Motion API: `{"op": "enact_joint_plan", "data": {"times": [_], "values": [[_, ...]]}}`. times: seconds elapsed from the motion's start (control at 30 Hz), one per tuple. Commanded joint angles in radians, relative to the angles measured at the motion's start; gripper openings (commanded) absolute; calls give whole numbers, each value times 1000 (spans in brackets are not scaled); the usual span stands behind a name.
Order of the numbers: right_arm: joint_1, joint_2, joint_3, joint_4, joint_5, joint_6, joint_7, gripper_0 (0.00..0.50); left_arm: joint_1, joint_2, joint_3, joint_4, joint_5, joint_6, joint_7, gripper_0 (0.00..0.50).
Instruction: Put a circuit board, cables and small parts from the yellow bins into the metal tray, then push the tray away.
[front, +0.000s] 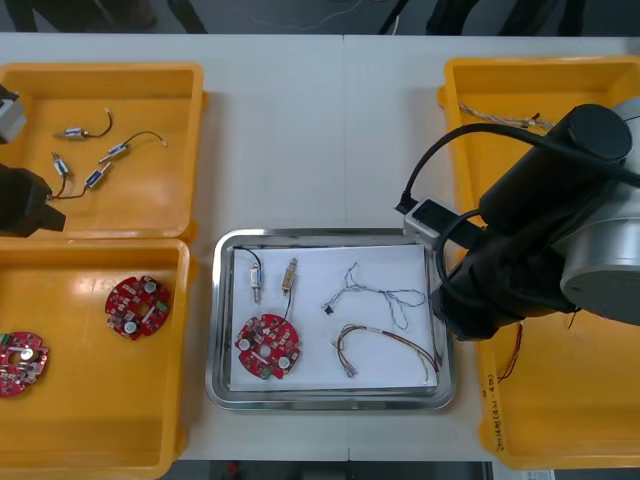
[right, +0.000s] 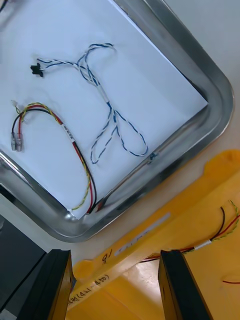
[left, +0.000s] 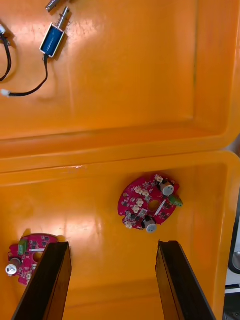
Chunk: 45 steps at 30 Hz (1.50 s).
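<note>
The tray (front: 222, 300) already held a board (front: 268, 347), two cables (front: 375, 295) and small parts (front: 290, 277); we judged only the push remained. The right gripper (right: 116, 256) beside the tray and the left gripper (left: 112, 246) over the bins (front: 192, 150) both stood released.

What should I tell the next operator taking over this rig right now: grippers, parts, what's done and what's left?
Right gripper: open, empty, over the right yellow bin's rim beside the shiny metal tray.
Left gripper: open, empty, above the near left yellow bin holding two spare red boards.
In the tray: round red circuit board, twisted blue and white cable, red and yellow cable, two small metal parts.
Left: probably just pushing the tray away.
</note>
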Motion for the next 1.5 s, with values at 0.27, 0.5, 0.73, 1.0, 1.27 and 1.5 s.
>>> {"op": "enact_joint_plan", "data": {"times": [0.27, 0.5, 0.73, 1.0, 1.27, 1.5], "values": [[-91, 241, 160, 40, 95, 4, 0, 500, 151, 48, 136, -128, 5, 7, -47, 500], [-126, 299, 280, 69, 152, -19, 29, 500, 185, 48, 181, -136, 20, 7, -52, 500], [-152, 274, 375, 74, 179, -68, 164, 500, 192, 48, 189, -136, 20, 7, -52, 500], [-175, 256, 482, 94, 205, -148, 307, 500, 192, 48, 189, -136, 20, 7, -52, 500], [-178, 262, 516, 212, 170, -216, 367, 500, 192, 48, 189, -136, 20, 7, -52, 500], [-185, 268, 574, 246, 198, -254, 371, 500, 192, 48, 189, -136, 20, 7, -52, 500]]}}
